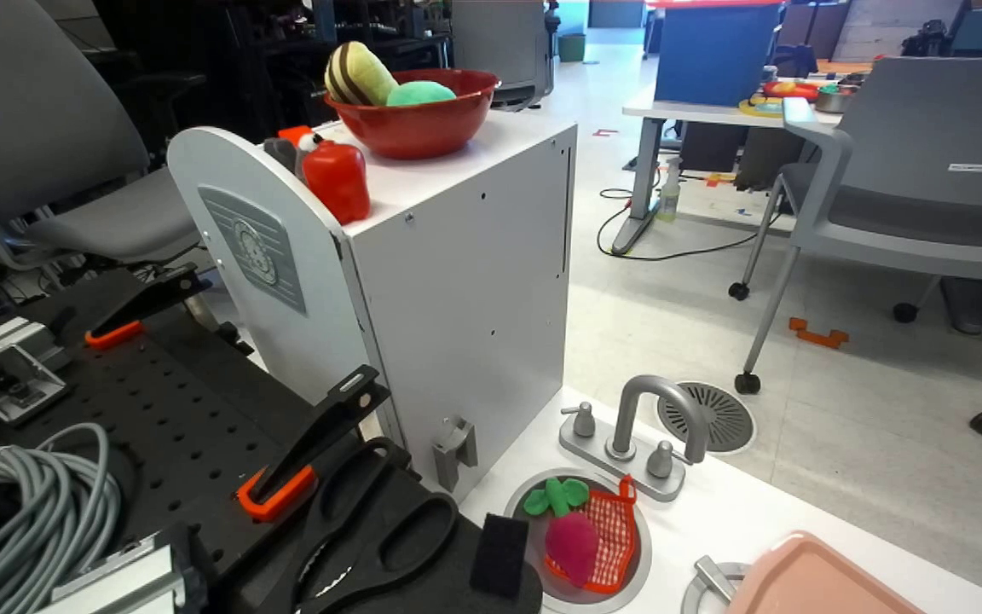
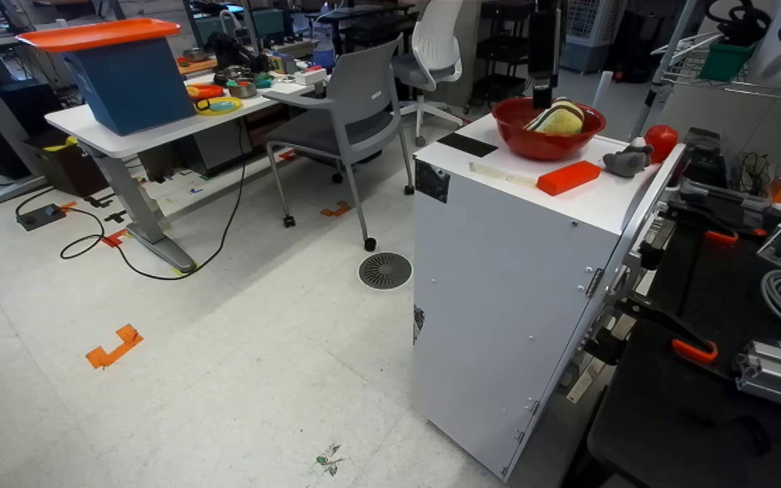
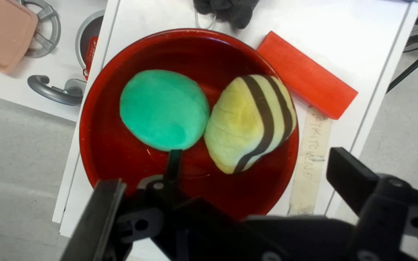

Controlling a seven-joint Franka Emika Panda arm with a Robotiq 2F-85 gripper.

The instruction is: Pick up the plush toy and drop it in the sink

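The plush toy (image 3: 241, 123), pale yellow with dark stripes, lies in the red bowl (image 3: 96, 159) beside a teal rounded thing (image 3: 162, 108). It also shows in both exterior views (image 1: 359, 77) (image 2: 558, 118). My gripper (image 3: 258, 159) is open and empty, its fingers wide apart over the bowl. In the wrist view the toy lies just ahead of and between the fingertips. In an exterior view the gripper (image 2: 544, 95) shows edge-on above the bowl. The sink (image 1: 645, 546) is below the cabinet top, partly visible in the wrist view (image 3: 80, 41).
A grey faucet (image 1: 687, 418) stands beside the sink, which holds a red checked mitt (image 1: 615, 546) and a pink plush with green leaves (image 1: 572, 546). A red block (image 3: 307, 74), grey plush (image 2: 626, 160) and red pepper (image 1: 337, 183) sit around the bowl on the white cabinet (image 1: 474, 273).
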